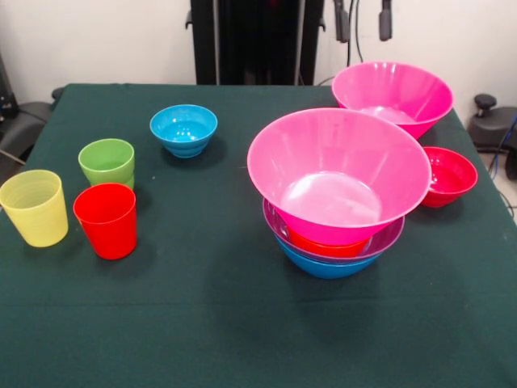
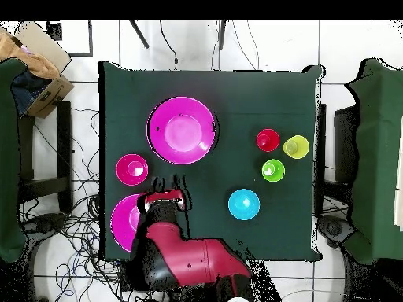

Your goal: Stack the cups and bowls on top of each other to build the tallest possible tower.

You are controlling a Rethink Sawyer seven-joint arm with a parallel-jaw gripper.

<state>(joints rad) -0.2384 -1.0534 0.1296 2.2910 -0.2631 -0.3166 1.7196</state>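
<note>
Tower of 4 bowls built, 6 pieces left loose on the counter (image 1: pixel 242 339).

The tower (image 1: pixel 338 198) nests blue, purple, orange and a big pink bowl on top. Unstacked: the second pink bowl (image 1: pixel 393 95), the crimson bowl (image 1: pixel 449 175) just beside the tower, the cyan bowl (image 1: pixel 183 129), and the yellow cup (image 1: pixel 35 207), red cup (image 1: pixel 107 219) and green cup (image 1: pixel 107 162) clustered well apart. The end effector (image 2: pixel 166 200) hangs over the second pink bowl's edge; it is wide open, and it seems to hold nothing.
</note>
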